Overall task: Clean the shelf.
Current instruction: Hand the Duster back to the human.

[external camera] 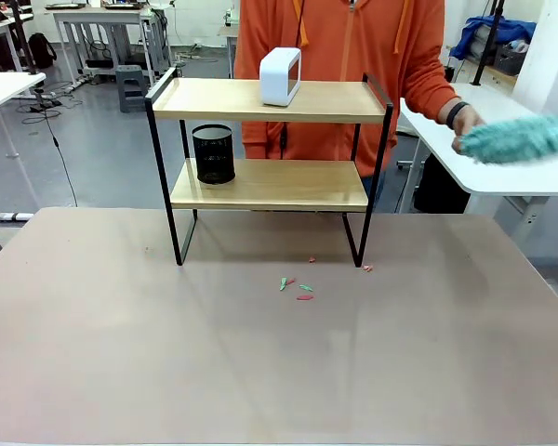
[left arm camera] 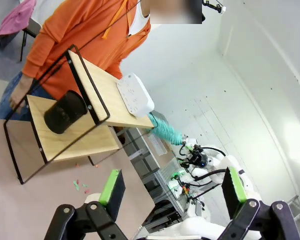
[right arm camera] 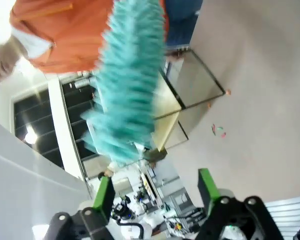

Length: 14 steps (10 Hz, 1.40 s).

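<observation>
On the brown table (external camera: 260, 372) sits the shelf (external camera: 270, 184), near the far edge, with a white box (external camera: 280, 75) up top and a black mesh cup (external camera: 213, 153) on the lower board, probably left there to dust around. The person holds a teal duster (external camera: 521, 139) out on our right, looks like a handover, and both our grippers, left (left arm camera: 172, 187) and right (right arm camera: 152, 192), are wide open and empty. A few red and green scraps (external camera: 298, 285) lie in front of the shelf.

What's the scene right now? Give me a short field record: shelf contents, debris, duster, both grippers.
shelf: upright on the brown table, two tiers
top board: white box
lower board: black mesh cup, left end
debris: small red and green scraps on the table in front of the shelf
duster: teal, fluffy, in the person's hand, right of the shelf
left gripper: open, empty
right gripper: open, empty
</observation>
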Each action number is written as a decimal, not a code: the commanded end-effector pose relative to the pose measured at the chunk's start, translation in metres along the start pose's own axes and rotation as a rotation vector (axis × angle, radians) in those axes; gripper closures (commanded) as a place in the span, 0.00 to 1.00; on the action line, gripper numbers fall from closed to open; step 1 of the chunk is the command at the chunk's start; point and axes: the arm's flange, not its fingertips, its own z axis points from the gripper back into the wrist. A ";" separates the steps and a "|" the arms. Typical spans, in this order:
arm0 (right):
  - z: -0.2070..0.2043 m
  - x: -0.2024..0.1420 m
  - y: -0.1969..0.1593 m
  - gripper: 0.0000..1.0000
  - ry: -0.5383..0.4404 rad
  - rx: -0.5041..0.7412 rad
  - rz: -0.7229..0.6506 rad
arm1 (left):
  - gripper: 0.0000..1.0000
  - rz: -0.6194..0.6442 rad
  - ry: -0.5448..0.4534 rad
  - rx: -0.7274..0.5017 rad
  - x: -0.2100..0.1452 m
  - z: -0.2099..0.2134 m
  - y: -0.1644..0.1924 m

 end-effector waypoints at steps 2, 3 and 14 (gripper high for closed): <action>-0.055 -0.038 0.008 0.00 0.169 0.050 0.108 | 0.00 0.222 0.259 -0.073 -0.053 -0.039 -0.005; -0.082 -0.058 0.010 0.00 0.257 0.075 0.128 | 0.00 0.237 0.354 -0.057 -0.075 -0.056 -0.002; -0.155 -0.118 0.049 0.00 0.491 0.101 0.149 | 0.00 0.258 0.508 0.012 -0.101 -0.095 0.014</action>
